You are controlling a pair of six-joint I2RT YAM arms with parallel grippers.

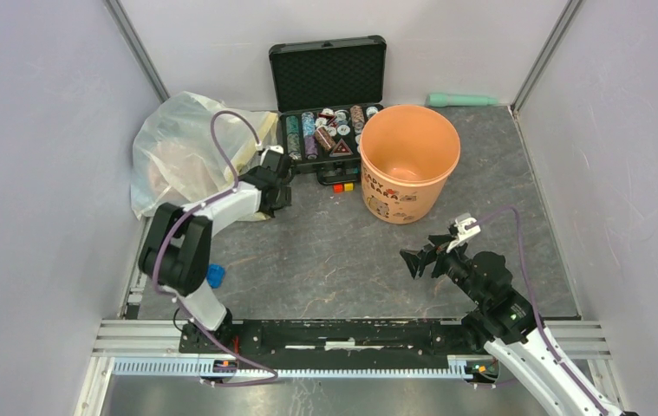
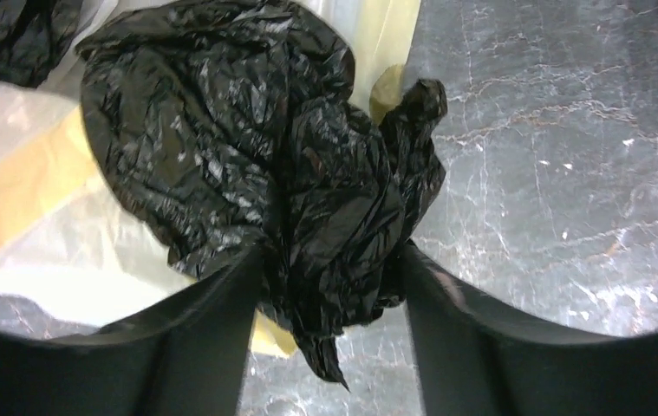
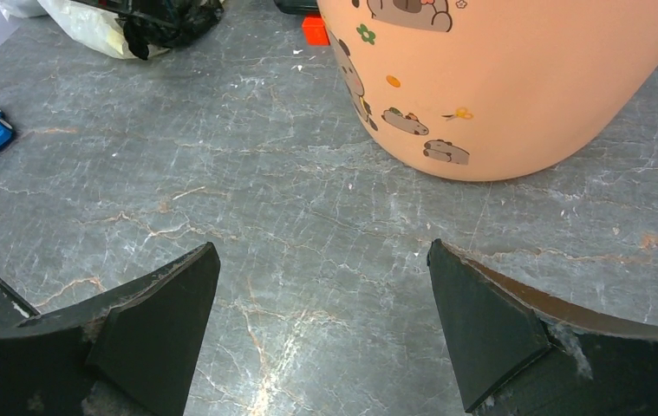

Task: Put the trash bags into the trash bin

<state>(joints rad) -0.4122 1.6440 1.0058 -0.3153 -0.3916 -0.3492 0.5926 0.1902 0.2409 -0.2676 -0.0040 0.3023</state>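
A wrinkled, glossy black plastic bag [image 2: 247, 147] is lying between the two dark fingers [image 2: 195, 338] of the left gripper [image 2: 329, 299]. The jaws are closing but still over half open, and a gathered fold of the plastic is filling the gap between them. The bag is toward the back of the grey marbled table [image 1: 325, 251], left of its centre. Most of it is lying against a big translucent yellowish-white bag [image 1: 178, 143], and one edge is hanging over bare table.

A round peach-orange plastic bucket [image 1: 399, 195] is standing upright with its mouth facing up, well apart from the black bag and to its right. Small cartoon labels are printed near its base. An open black hard case of chips [image 1: 327, 78] is sitting just behind the bucket.

The right gripper [image 3: 321, 334] is being held wide apart above bare table, near the bucket's front side, with nothing between its fingers. A small blue object [image 1: 214, 276] is lying on the table beside the left arm, and a teal cylinder [image 1: 462, 100] is lying against the back wall.
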